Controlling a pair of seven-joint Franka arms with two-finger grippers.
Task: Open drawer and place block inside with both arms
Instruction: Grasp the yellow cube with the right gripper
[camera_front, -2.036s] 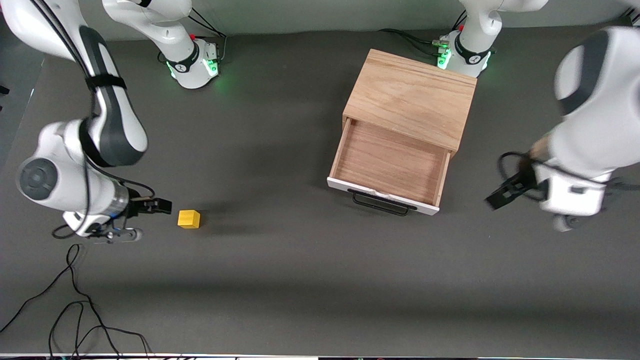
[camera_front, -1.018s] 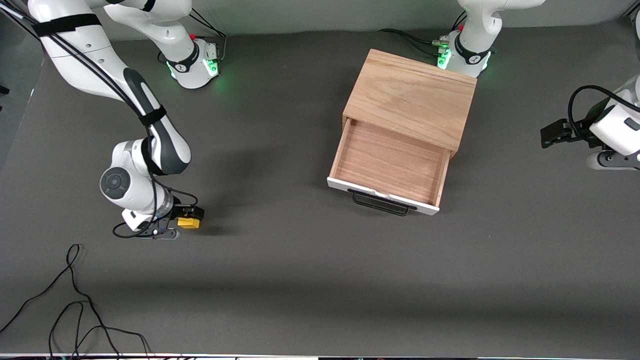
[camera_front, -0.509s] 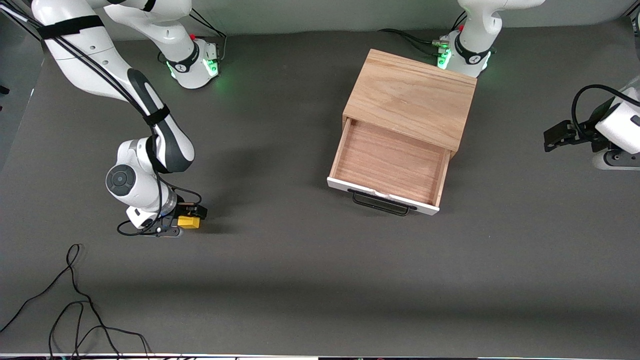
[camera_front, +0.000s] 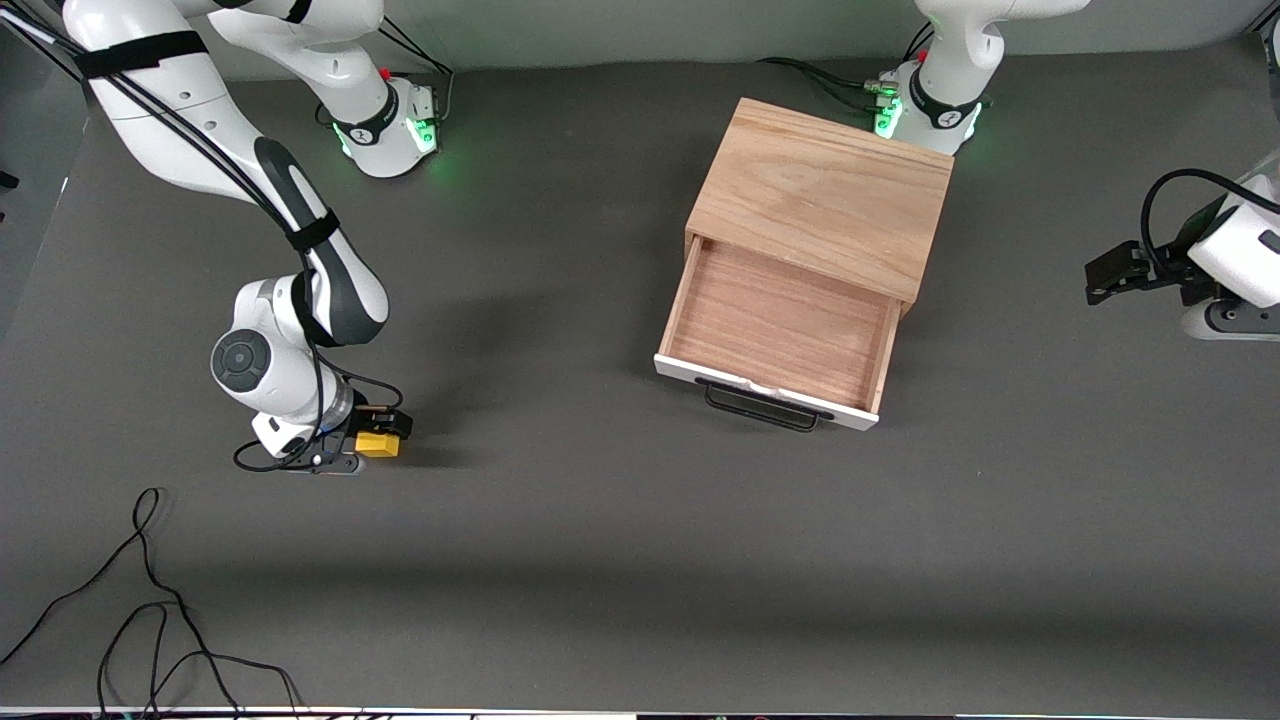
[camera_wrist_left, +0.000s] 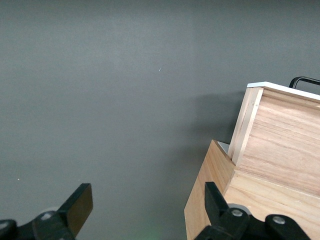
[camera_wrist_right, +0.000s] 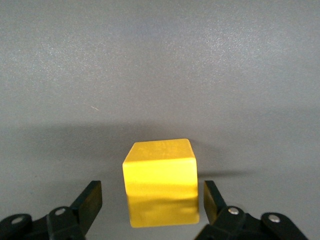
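Observation:
The yellow block (camera_front: 378, 444) sits on the dark table, toward the right arm's end. My right gripper (camera_front: 383, 434) is low at the block and open. In the right wrist view the block (camera_wrist_right: 160, 182) lies between the fingers (camera_wrist_right: 92, 200), with a gap on each side. The drawer (camera_front: 780, 325) stands pulled open, its reddish wood interior empty and its black handle (camera_front: 762, 408) facing the front camera. My left gripper (camera_front: 1108, 272) hangs open and empty over the table beside the wooden box (camera_front: 825, 185). The left wrist view shows the drawer's side (camera_wrist_left: 280, 150).
Loose black cables (camera_front: 150, 600) lie on the table near the front camera at the right arm's end. The arm bases (camera_front: 385, 125) glow green along the table's edge farthest from the front camera.
Over two seconds my right gripper moved in to straddle the block. My left gripper drew away from the drawer front toward its end of the table. Almost nothing moved in the last half second.

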